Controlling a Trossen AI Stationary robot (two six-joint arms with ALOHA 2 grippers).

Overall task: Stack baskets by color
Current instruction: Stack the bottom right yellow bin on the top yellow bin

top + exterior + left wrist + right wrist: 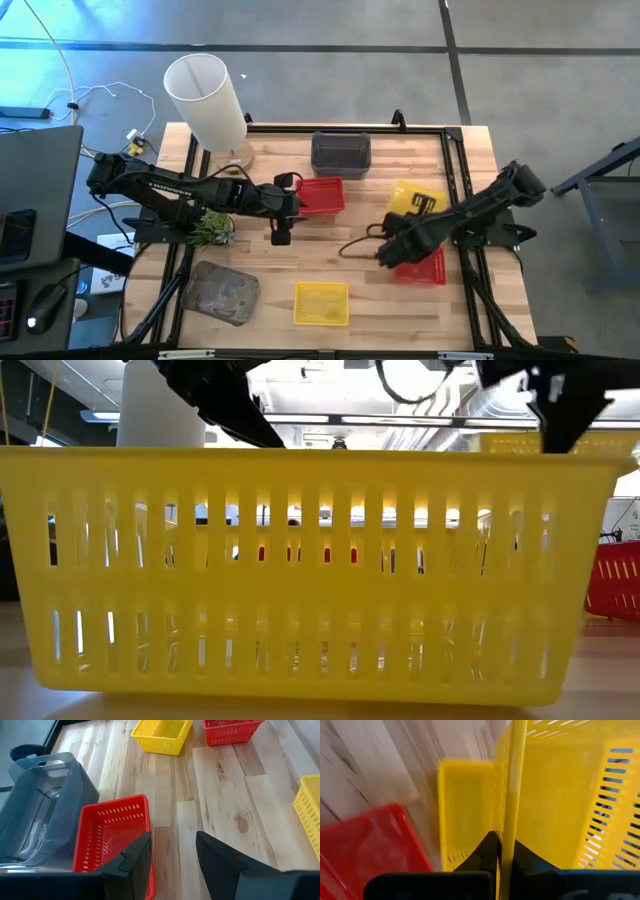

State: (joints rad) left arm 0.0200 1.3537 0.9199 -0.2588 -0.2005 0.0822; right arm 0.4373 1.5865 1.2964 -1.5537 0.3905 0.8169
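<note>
My right gripper (pixel 501 840) is shut on a yellow basket (pixel 555 805) and holds it above the table's right half. In the high view much of it shows just behind the arm; the low view shows it high at the right (pixel 600 444). Below stand a red basket (pixel 422 268) and another yellow basket (pixel 412 195). My left gripper (pixel 172 850) hangs open over bare wood beside a second red basket (pixel 112 835), touching nothing. A dark grey basket (pixel 340 153) stands farther back, and a third yellow basket (pixel 321 303) is near the front edge. My right gripper pinches the yellow basket's side wall at its rim (pixel 512 820), one finger on each side of the wall. The fingers come steeply from above. The basket hangs tilted below them, lifted clear of the table and of the baskets under it.
A tall white cylinder (pixel 205 95) stands at the far left corner. A green leafy clump (pixel 212 228) lies under my left arm, and a clear greyish basket (pixel 222 292) sits near the front left. Bare wood lies between the two arms at the middle.
</note>
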